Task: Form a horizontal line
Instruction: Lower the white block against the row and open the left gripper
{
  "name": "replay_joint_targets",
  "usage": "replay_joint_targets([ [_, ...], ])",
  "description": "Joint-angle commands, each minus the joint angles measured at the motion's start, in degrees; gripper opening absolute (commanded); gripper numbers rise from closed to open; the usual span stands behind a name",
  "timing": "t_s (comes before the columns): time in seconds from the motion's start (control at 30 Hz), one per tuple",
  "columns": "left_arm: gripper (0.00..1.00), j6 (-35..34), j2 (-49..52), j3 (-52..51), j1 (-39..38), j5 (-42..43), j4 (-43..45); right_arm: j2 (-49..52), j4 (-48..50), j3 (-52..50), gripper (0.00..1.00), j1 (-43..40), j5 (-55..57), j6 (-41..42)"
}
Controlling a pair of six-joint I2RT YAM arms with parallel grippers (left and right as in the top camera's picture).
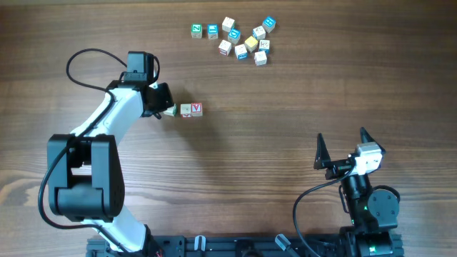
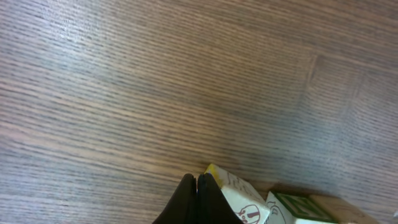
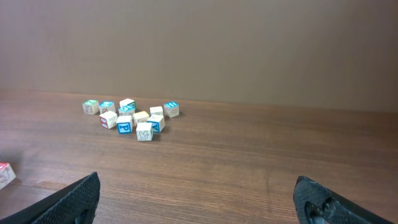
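Three letter blocks lie in a short horizontal row on the wooden table: a block partly hidden by my left fingers (image 1: 171, 110), a green-marked block (image 1: 186, 110) and a red-marked block (image 1: 197, 109). My left gripper (image 1: 163, 107) is shut with nothing between its fingers, and the fingertips (image 2: 196, 179) rest against the left side of the yellow-edged end block (image 2: 239, 196). The green block (image 2: 298, 208) sits just beyond it. My right gripper (image 1: 341, 135) is open and empty at the lower right, far from the blocks (image 3: 196, 186).
A loose cluster of several blocks (image 1: 246, 39) lies at the far top centre, with two more blocks (image 1: 204, 31) side by side left of it. The cluster shows in the right wrist view (image 3: 134, 117), and a red block (image 3: 5, 174) is at its left edge.
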Motion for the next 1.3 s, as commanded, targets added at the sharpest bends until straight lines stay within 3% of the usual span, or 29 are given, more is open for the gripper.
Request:
replay_joint_targets([
  [0.0,0.04,-0.1,0.4,-0.3,-0.1,0.7,-1.2,-0.3,0.1,-0.1,1.0,-0.3,-0.3,-0.6],
  [1.27,0.04,-0.1,0.4,-0.3,-1.2,4.6,-2.4,-0.3,0.1,-0.1,1.0,-0.3,-0.3,-0.6],
])
